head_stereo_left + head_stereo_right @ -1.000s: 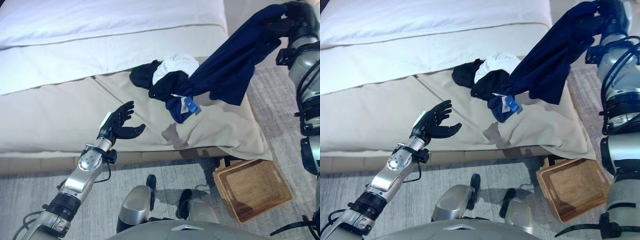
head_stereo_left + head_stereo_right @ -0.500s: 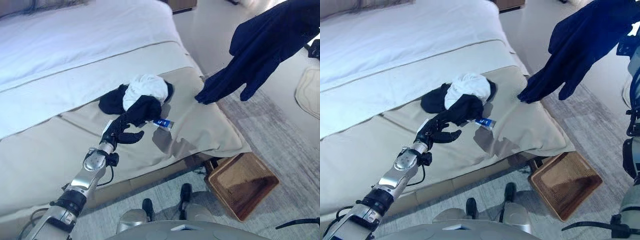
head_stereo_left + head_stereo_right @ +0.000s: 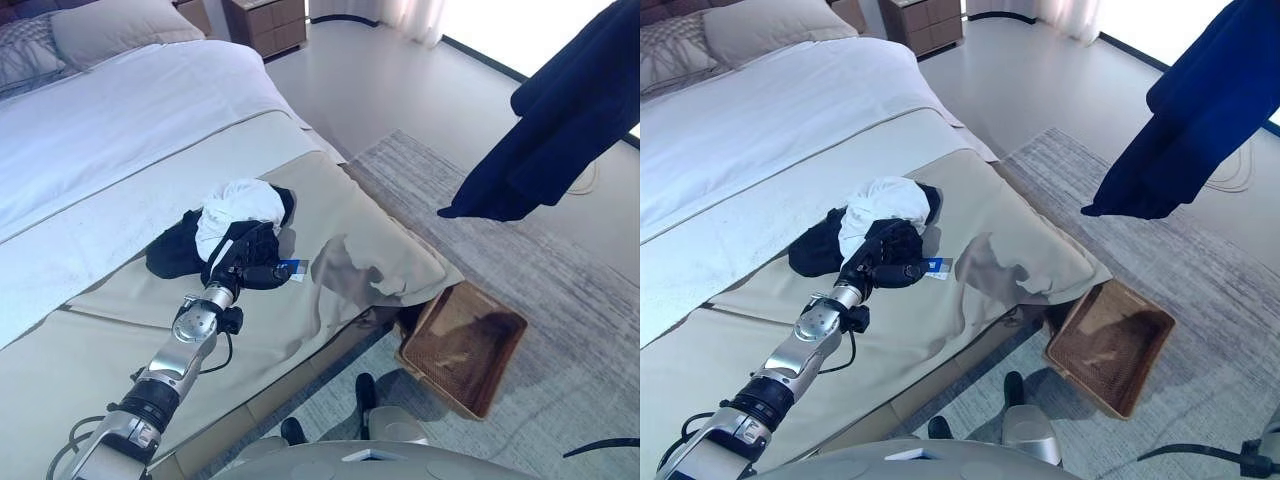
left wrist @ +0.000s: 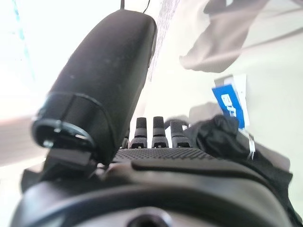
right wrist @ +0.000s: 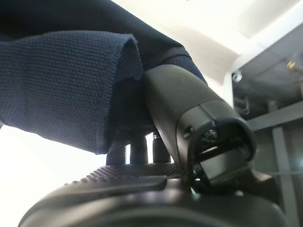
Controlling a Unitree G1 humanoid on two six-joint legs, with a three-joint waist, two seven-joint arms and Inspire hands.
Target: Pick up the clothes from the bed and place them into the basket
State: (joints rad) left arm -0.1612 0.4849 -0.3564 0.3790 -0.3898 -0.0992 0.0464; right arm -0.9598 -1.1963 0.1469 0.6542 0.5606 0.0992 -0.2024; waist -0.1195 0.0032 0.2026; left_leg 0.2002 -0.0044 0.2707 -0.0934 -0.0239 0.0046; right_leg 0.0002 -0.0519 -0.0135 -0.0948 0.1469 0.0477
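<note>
Left hand [image 3: 883, 256]: stretched over the bed [image 3: 760, 130], fingers relaxed and apart, hovering above the near edge of the pile [image 3: 865, 225]; nothing clasped.

Pile: black and white garments heaped together on the beige runner, blue tag [image 3: 936, 266] lying just beside it. Not yet lifted.

Basket [image 3: 1110, 345]: brown wicker, on the floor against the bed's corner, tilted. No clothes can be made out inside.

Navy garment [image 3: 1190, 125]: hanging free in the air, clear of the bed, high above the rug [image 3: 1200, 270] and off to the far side of the basket.

Right hand [image 5: 156, 156]: seen only in its wrist view, thumb and fingers clamped on a fold of the navy garment.

Progress, by judgement: one garment off the bed, none delivered. Outstanding: lower the navy garment into the basket; fetch the pile.
</note>
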